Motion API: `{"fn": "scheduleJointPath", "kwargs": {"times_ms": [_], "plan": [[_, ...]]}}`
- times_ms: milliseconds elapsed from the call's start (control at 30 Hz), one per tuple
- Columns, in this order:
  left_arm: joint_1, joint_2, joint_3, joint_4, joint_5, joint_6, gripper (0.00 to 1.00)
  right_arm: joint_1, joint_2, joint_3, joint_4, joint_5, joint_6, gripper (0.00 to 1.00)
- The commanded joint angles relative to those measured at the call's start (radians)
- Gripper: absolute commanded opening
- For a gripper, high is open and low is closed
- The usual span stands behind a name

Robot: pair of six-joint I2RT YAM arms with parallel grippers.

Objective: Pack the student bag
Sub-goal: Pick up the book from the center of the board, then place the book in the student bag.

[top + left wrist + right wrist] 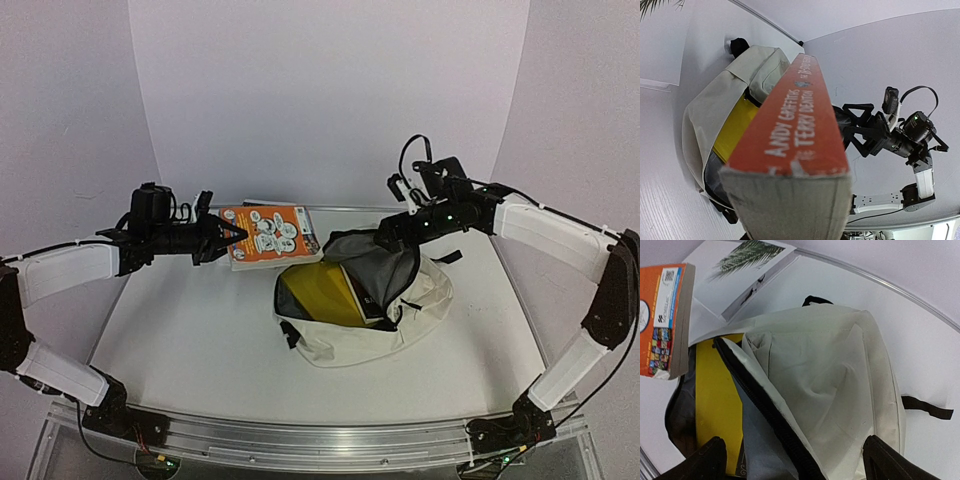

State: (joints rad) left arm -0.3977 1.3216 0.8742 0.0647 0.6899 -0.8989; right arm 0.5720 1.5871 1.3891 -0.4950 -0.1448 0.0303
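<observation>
top view, bag: the student bag (365,300) lies on its side at the middle of the table (180,340), its mouth gaping toward the left and a yellow book (315,297) inside.
top view, left tool: the left gripper (222,238) grasps an orange book (268,235) near the table's far edge, just left of the bag.
top view, right tool: the right gripper (385,235) hangs at the bag's far rim.
left wrist view, held book: the orange spine fills the frame and points at the bag's opening, where the yellow book shows.
right wrist view, right tool: released. Its black fingertips (705,460) stand wide apart above the bag's zipper (765,405).
right wrist view, far edge: a palm-leaf book (740,260) lies flat beyond the bag.
</observation>
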Motion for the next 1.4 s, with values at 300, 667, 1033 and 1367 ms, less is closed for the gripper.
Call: {"fn": "scheduleJointPath", "kwargs": {"times_ms": [300, 667, 1033, 1367], "plan": [[0.006, -0.001, -0.018, 0.115, 0.111, -0.011, 0.00, 0.003, 0.211, 0.224, -0.021, -0.094, -0.138, 0.74], [0.007, -0.013, -0.056, 0.117, 0.115, -0.022, 0.00, 0.004, 0.308, 0.310, -0.095, -0.137, -0.175, 0.55], [-0.050, 0.025, -0.124, 0.294, 0.067, -0.172, 0.00, 0.003, 0.222, 0.439, -0.089, -0.008, -0.011, 0.00], [-0.187, 0.152, -0.106, 0.466, -0.038, -0.263, 0.00, 0.005, 0.023, 0.356, 0.099, -0.057, 0.223, 0.00]]}}
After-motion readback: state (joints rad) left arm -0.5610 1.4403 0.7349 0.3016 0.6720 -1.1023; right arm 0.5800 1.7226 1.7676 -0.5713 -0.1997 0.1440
